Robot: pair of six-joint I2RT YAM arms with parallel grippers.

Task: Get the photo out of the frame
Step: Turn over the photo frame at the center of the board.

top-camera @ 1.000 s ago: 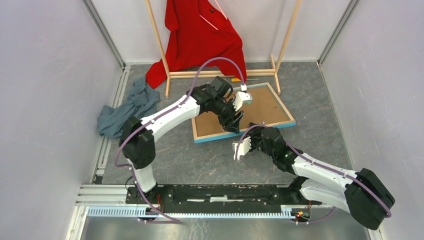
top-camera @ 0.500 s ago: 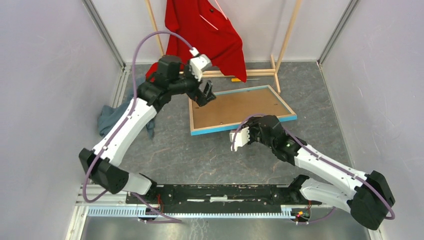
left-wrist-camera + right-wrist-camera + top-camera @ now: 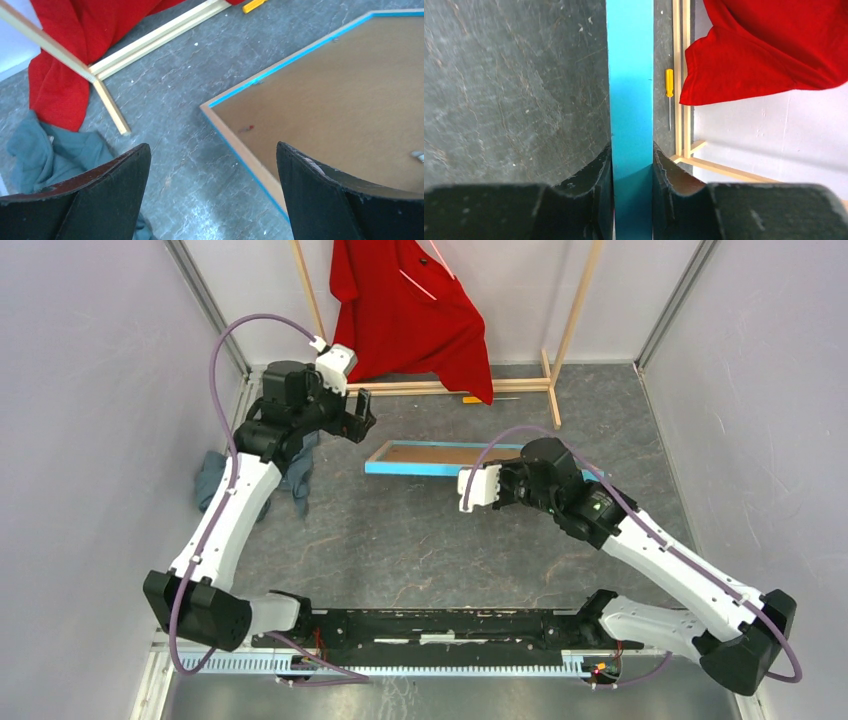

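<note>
Frame (image 3: pixel 440 462): thin, light blue border, pale wood edge, brown backing board (image 3: pixel 350 100) facing up. It is tipped up from the desk (image 3: pixel 400 550) and shows nearly edge-on from above.
Right end effector (image 3: pixel 517 483): clenched on the middle of the frame's near long side, the blue edge pinched between both fingers (image 3: pixel 599 175).
Left end effector (image 3: pixel 358 418): released, jaws wide apart, hanging off the frame's left end and clear of it.
Desk: dark grey, mottled.
Screwdriver (image 3: pixel 669 82): yellow handle, lying beyond the frame by the rack's foot bar.
Rack (image 3: pixel 575 310): pale wood, at the back, carrying a red shirt (image 3: pixel 410 310).
Cloth (image 3: pixel 215 485): grey-blue, crumpled at the left edge.
Walls (image 3: pixel 90 390): pale, with metal rails in the corners.
</note>
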